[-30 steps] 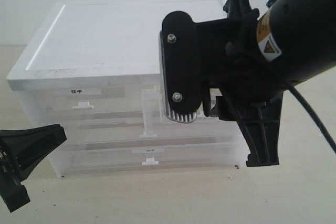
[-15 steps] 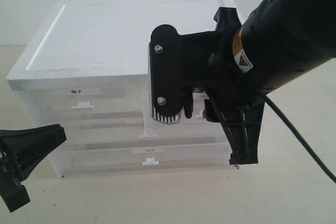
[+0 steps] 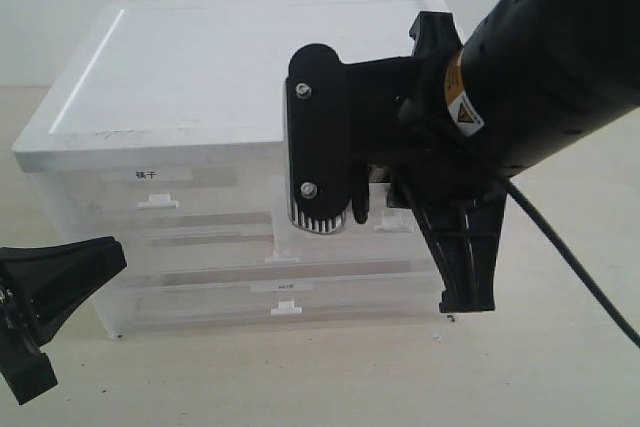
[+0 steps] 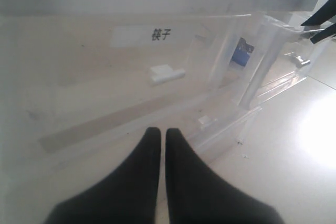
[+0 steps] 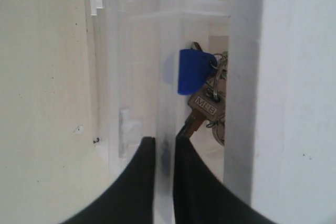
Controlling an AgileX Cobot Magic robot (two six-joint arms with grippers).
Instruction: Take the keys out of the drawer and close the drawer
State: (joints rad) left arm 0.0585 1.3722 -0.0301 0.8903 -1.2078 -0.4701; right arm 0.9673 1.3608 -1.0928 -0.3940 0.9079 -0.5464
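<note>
Your keys lie inside the drawer, just behind its front wall. The bunch's long axis runs away from the right fingers. A stamped silver key aims its blade back at the fingertips, and the blue fob sits on the ring at the far end.

The drawer is frosted, see-through plastic. It stands part-open from the white cabinet, jutting toward 6 o'clock in the exterior view. Only its front corner shows there; the right arm hides the rest.

The right fingers pinch the drawer's front wall, one outside and one inside beside the keys. That wall and the inner finger stand between you and the bunch.

The left fingers are pressed together with only a hairline between them. They sit low at 8 o'clock in the exterior view, short of the cabinet's front. They face the neighbouring drawer, which has a black-lettered label and a white tab handle. A pale counter carries it all.
</note>
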